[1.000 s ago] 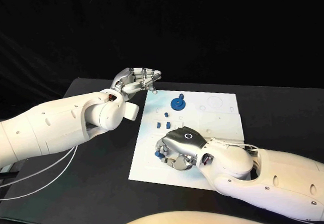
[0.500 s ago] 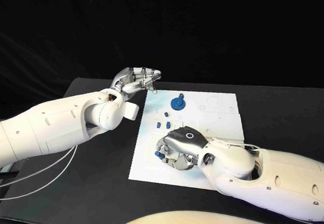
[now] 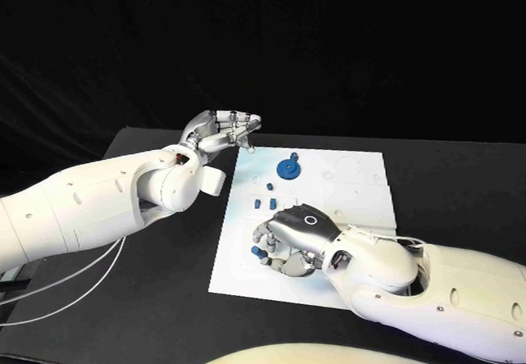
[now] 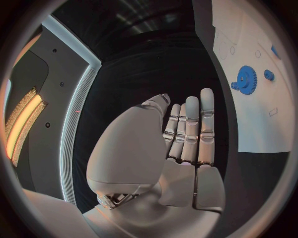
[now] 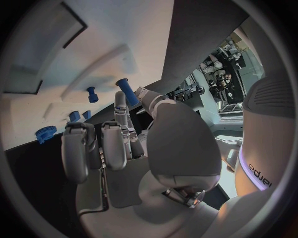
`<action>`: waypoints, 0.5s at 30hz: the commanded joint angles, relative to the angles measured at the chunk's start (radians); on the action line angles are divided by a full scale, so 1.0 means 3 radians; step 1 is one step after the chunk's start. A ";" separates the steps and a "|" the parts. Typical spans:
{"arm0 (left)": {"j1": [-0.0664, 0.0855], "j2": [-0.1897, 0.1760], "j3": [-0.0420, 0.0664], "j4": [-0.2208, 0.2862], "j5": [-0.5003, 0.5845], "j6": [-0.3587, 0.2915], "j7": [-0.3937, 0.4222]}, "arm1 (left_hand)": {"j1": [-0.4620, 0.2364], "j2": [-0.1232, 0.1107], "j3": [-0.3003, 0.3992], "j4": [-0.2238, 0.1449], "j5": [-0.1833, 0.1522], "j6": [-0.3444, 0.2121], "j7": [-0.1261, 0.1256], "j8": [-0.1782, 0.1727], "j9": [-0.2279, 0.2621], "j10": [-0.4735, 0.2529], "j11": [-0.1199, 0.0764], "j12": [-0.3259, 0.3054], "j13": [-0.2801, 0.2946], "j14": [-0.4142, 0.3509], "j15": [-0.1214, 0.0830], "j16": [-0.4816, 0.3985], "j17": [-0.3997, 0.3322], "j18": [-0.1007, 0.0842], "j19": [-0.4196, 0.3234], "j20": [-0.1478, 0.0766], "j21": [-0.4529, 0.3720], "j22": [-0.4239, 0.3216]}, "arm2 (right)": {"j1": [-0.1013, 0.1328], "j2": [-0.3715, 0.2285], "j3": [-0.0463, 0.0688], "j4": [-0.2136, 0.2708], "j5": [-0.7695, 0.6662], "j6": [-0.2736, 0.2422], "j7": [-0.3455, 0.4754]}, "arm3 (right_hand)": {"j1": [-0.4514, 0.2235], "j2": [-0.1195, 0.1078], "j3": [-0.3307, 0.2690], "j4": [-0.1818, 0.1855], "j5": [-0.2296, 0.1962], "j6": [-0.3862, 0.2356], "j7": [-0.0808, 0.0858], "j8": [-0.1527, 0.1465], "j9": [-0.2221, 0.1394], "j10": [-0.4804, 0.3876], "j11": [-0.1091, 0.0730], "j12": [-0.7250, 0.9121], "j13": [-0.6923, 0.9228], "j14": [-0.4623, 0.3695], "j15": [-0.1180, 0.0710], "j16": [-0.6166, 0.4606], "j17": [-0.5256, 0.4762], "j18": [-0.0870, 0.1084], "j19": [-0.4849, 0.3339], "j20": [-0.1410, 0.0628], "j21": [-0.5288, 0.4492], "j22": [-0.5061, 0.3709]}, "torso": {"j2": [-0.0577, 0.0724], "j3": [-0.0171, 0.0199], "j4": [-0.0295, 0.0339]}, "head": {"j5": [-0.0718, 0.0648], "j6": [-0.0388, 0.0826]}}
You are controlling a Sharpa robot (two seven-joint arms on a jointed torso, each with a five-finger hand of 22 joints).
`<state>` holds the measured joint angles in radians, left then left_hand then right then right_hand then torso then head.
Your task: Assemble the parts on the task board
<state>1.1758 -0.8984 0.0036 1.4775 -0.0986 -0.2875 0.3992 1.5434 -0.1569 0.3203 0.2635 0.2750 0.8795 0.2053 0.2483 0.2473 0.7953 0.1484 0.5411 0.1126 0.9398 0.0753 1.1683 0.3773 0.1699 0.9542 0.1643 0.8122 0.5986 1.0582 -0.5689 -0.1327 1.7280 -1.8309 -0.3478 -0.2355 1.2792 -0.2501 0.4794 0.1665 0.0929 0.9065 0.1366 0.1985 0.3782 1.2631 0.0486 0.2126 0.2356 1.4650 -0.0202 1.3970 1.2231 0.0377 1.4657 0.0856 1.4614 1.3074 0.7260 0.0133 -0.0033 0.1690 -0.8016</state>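
1. A white task board (image 3: pixel 347 196) lies in the middle of a black surface (image 3: pixel 140 303), with small blue parts on it.
2. Progress, as a judgement: the assembly looks partly done. A blue gear (image 3: pixel 289 167) sits on the far half of the board, and a few small blue pegs (image 3: pixel 264 202) stand or lie near the board's middle. Whether each is properly seated is too small to tell, and pale outlines on the board suggest places left to fill.
3. The right hand (image 3: pixel 292 242) is well above the near half of the board, fingers curled downward. In the right wrist view, a blue peg (image 5: pixel 126 91) appears pinched at its fingertips (image 5: pixel 119 101), well clear of the board.
4. The left hand (image 3: pixel 223 131) hangs above the board's far left corner, away from the parts. Its fingers (image 4: pixel 189 129) are loosely bent and close together, and it holds nothing.
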 commanded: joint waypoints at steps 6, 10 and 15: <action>0.0002 0.0007 0.0002 0.0004 0.0014 0.0059 0.0014 | -0.0007 -0.0035 0.0027 -0.0001 0.0011 -0.0013 0.0006 0.0010 0.0000 -0.0024 0.0010 0.0022 -0.0004 -0.0024 0.0008 -0.0013 -0.0003 0.0046 -0.0016 0.0003 -0.0015 -0.0001 | -0.0005 0.0056 0.0000 -0.0033 0.0036 -0.0062 -0.0015 | 0.0044 0.0072 -0.0248 0.0013 0.0025 0.0063 -0.0083 -0.0092 0.0031 -0.0139 -0.0069 0.1022 0.1071 0.0160 -0.0082 0.0074 0.0083 -0.0076 0.0275 -0.0084 0.0122 0.0812 | 0.0000 -0.0005 0.0004 | -0.0009 0.0001; 0.0002 0.0006 0.0002 0.0005 0.0014 0.0058 0.0013 | -0.0007 -0.0035 0.0027 -0.0001 0.0011 -0.0013 0.0006 0.0010 0.0000 -0.0024 0.0010 0.0022 -0.0004 -0.0024 0.0008 -0.0013 -0.0003 0.0046 -0.0016 0.0003 -0.0015 -0.0001 | -0.0005 0.0073 0.0000 -0.0045 0.0064 -0.0011 -0.0005 | 0.0067 0.0121 -0.0311 0.0058 0.0035 0.0181 -0.0089 -0.0103 0.0050 -0.0088 -0.0059 0.2366 0.2360 0.0190 -0.0063 0.0167 0.0231 -0.0092 0.0299 -0.0082 0.0202 0.0833 | 0.0000 -0.0005 0.0003 | -0.0008 -0.0003; 0.0002 0.0004 0.0002 0.0006 0.0014 0.0056 0.0011 | -0.0010 -0.0037 0.0036 -0.0004 0.0011 -0.0013 0.0005 0.0015 0.0001 -0.0030 0.0010 0.0024 -0.0006 -0.0026 0.0008 -0.0013 -0.0005 0.0045 -0.0018 0.0003 -0.0015 0.0000 | -0.0005 0.0085 0.0000 -0.0055 0.0076 0.0017 0.0001 | 0.0073 0.0141 -0.0339 0.0089 0.0032 0.0265 -0.0082 -0.0092 0.0065 0.0115 -0.0060 0.3082 0.3033 0.0205 -0.0069 0.0224 0.0331 -0.0100 0.0312 -0.0071 0.0243 0.0844 | 0.0000 -0.0005 0.0002 | -0.0007 -0.0004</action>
<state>1.1758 -0.8984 0.0036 1.4773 -0.0986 -0.2865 0.3979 1.5403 -0.1600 0.3274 0.2620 0.2750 0.8794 0.2052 0.2482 0.2473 0.7916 0.1521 0.5454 0.1118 0.9398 0.0753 1.1682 0.3774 0.1699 0.9542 0.1643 0.8121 0.5986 1.0577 -0.5451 -0.1327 1.7116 -1.8127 -0.3586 -0.2364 1.3029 -0.2157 0.3802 0.1917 0.0970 0.9825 0.1111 0.1695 0.3969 1.2919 0.0309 1.1214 1.1302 1.4646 -0.0381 1.4620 1.3082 0.0217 1.4663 0.0643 1.5305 1.3080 0.7261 0.0121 -0.0022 0.1662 -0.8024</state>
